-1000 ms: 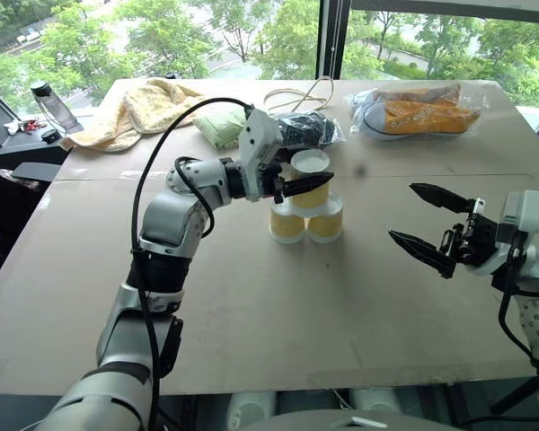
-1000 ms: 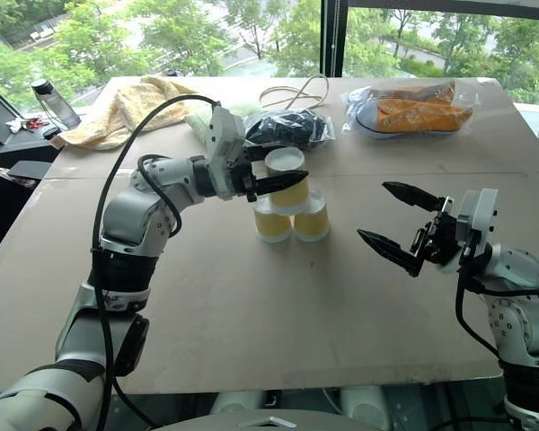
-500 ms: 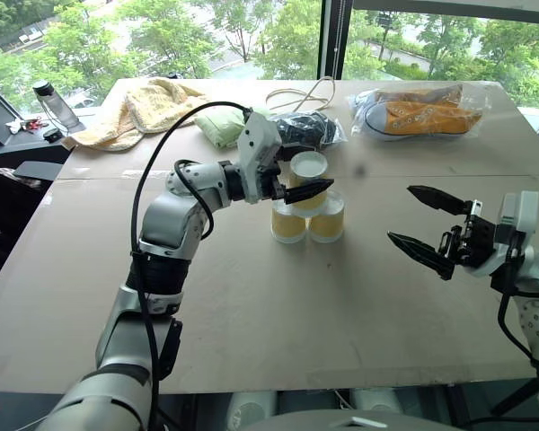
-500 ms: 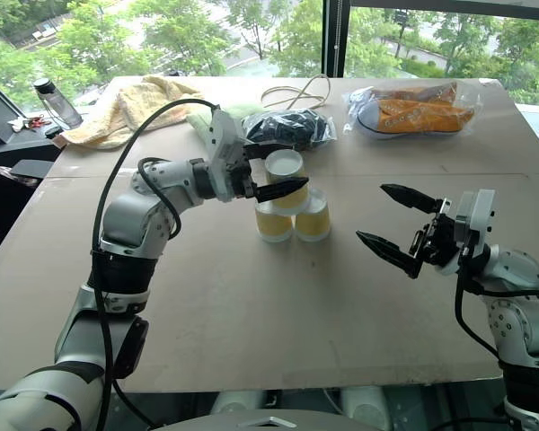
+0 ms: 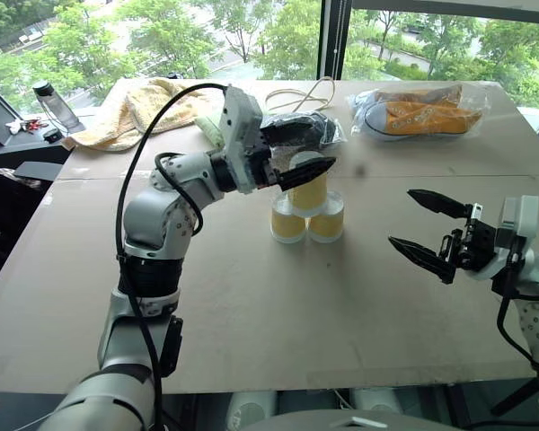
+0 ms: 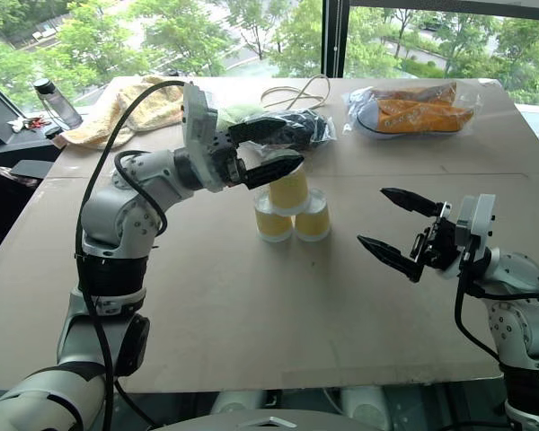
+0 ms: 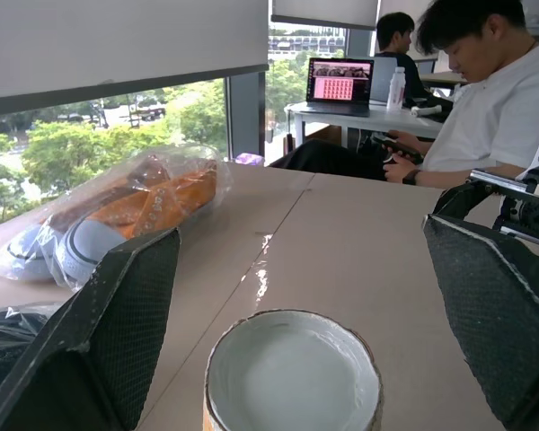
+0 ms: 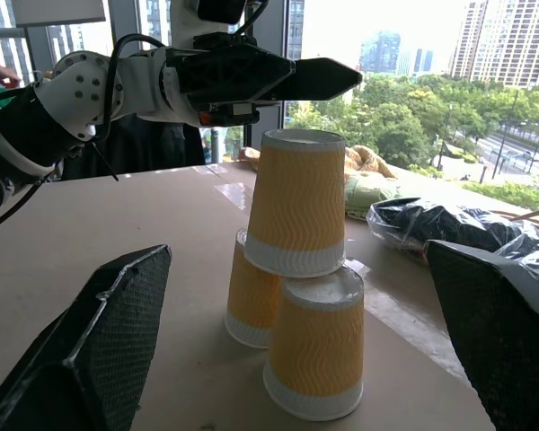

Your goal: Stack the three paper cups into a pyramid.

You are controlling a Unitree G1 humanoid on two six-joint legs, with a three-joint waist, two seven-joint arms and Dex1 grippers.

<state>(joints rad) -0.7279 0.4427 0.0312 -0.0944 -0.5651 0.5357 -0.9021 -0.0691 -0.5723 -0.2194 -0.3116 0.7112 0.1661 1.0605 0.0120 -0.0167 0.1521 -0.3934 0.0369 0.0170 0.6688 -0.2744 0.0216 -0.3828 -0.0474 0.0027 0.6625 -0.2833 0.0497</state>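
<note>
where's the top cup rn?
Head views: top cup sits upside down on the two bottom cups mid-table, just below the open left end effector.

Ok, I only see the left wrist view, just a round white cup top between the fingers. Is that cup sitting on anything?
Observer: Yes. That top cup stands upside down on two other cups set side by side, resting across both.
Operator: Are the fingers touching it?
Observer: No. Seen from the side, the left gripper is open and above the cup's top, with a gap.
Operator: Where's the other hand?
Observer: The right gripper hovers open, off to the right of the pyramid, apart from it.
</note>
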